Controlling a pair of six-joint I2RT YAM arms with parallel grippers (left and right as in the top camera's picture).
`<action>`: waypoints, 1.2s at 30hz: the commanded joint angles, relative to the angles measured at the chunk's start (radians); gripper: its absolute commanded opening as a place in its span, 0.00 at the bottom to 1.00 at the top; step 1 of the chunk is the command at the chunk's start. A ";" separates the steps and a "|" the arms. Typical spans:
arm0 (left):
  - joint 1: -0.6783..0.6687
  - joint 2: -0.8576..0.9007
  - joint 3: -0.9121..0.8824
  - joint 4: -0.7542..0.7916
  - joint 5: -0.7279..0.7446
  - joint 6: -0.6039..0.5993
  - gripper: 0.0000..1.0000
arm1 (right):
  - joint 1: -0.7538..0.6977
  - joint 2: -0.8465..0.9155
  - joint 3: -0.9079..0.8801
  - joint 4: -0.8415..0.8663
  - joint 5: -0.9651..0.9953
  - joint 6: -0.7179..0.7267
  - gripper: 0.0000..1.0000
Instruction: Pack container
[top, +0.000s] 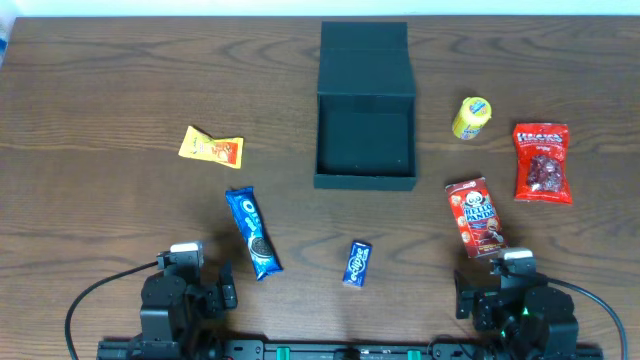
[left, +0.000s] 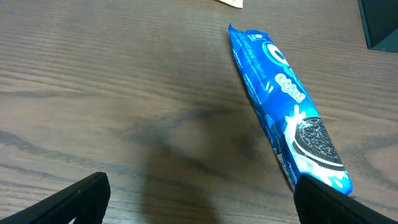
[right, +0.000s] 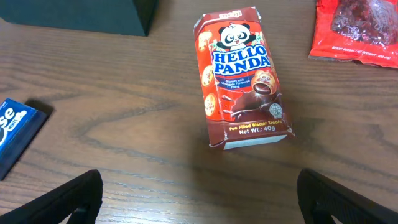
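Red box (right: 244, 81): "HELLO PANDA" ("40g")

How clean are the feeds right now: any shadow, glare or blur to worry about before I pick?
Overhead: even light and sharp focus, but the open container is dark inside with little detail. Left wrist: a soft shadow lies on the table left of the Oreo pack, which is crisp. Right wrist: print on the Hello Panda box is legible, no harsh glare.

The left arm (top: 168, 298) and right arm (top: 525, 310) are black, each with a pale grey block (top: 186, 247) and black cable (top: 93, 291).
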 joint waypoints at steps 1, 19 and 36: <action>0.005 -0.011 -0.045 -0.006 0.011 0.014 0.95 | -0.015 -0.009 -0.006 -0.008 -0.003 -0.012 0.99; 0.005 -0.011 -0.045 -0.006 0.011 0.014 0.96 | -0.015 0.187 0.000 0.126 0.024 -0.012 0.99; 0.005 -0.011 -0.045 -0.006 0.011 0.014 0.95 | -0.015 0.875 0.491 0.285 0.023 -0.012 0.99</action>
